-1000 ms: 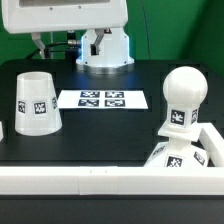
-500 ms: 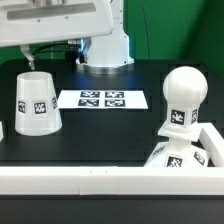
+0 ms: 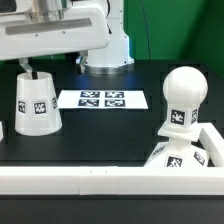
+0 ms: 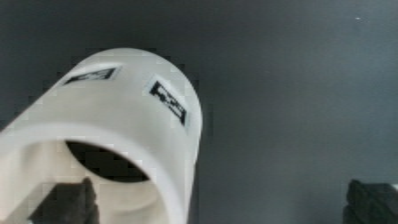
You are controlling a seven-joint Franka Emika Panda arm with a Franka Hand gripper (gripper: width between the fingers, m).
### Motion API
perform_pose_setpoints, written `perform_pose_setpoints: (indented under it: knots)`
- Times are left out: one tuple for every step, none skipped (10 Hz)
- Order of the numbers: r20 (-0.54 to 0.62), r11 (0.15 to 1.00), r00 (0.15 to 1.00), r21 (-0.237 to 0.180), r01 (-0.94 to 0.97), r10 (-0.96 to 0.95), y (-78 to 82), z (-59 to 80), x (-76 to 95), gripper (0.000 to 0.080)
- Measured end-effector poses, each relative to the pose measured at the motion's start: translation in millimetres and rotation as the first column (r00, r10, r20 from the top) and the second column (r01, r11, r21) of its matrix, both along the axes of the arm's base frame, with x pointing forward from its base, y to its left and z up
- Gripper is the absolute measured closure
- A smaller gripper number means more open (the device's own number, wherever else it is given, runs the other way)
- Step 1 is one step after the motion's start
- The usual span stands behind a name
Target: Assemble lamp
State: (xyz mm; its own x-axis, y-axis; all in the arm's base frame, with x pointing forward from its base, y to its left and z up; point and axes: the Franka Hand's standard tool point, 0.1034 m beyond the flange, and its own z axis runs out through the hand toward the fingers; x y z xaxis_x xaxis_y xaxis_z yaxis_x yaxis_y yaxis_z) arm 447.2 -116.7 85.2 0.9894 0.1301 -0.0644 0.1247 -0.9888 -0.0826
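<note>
The gripper (image 4: pixel 222 205) is hanging with its jaws spread apart over the shade (image 3: pixel 36 102), which is standing wide end down on the black table (image 3: pixel 100 135) at the exterior view's left, beside the marker board (image 3: pixel 102 99). The bulb (image 3: pixel 182 100) is sitting upright on the base (image 3: pixel 178 158) at the right, against the white border rail (image 3: pixel 100 181).

Smooth white plastic on the shade (image 3: pixel 36 103), bulb (image 3: pixel 184 98) glossier (light glints off its dome), and the black table (image 3: pixel 100 135) looks matt, faintly sheened.
</note>
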Motion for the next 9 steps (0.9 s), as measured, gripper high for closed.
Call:
perform_pose_setpoints:
  knots:
    - [-0.001, 1.0, 1.0, 0.0, -0.001, 0.001, 0.7, -0.6, -0.1, 0.0109]
    - [-0.001, 1.0, 1.0, 0.0, -0.002, 0.002, 0.7, -0.6, -0.2, 0.0109]
    - [-0.001, 1.0, 1.0, 0.0, -0.002, 0.002, 0.7, -0.7, -0.2, 0.0269]
    - [-0.001, 1.0, 1.0, 0.0, -0.001, 0.001, 0.6, -0.6, -0.2, 0.0452]
    - [-0.001, 1.0, 1.0, 0.0, -0.001, 0.001, 0.5, -0.6, -0.3, 0.0587]
    - [-0.001, 1.0, 1.0, 0.0, -0.001, 0.001, 0.5, -0.7, -0.3, 0.0587]
    - [-0.001, 1.0, 1.0, 0.0, -0.001, 0.001, 0.7, -0.6, -0.2, 0.0743]
    - [0.003, 1.0, 1.0, 0.0, -0.004, 0.004, 1.8, 1.7, 1.2, 0.0755]
    - [0.002, 1.0, 1.0, 0.001, -0.006, 0.006, 3.0, 2.0, 1.2, 0.0755]
